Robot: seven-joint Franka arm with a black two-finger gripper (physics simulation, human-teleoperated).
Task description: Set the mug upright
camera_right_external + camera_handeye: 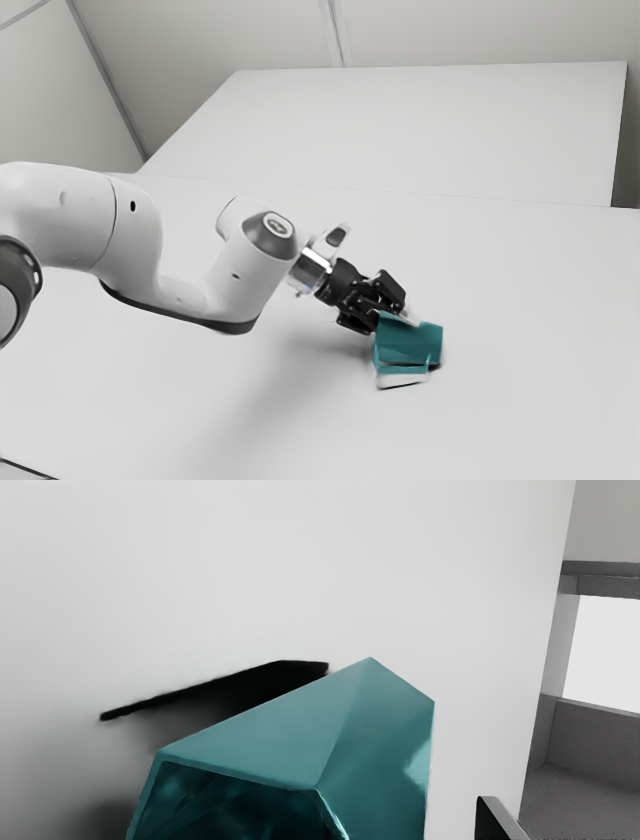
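Lower right of centre in the exterior frame: one teal, faceted, glossy mug [408,345], tipped over on a plain white surface [530,400], its open mouth turned toward the hand in the wrist view. Black two-finger tool [392,309], at the mug, open, exact width not discernible; one finger [492,820] stands clear of the mug's outer wall, the other hidden, with nothing clamped.

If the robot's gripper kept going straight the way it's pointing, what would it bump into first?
Probably the teal mug, right by the gripper. I can't judge the depth well, so it might slip past toward the table.
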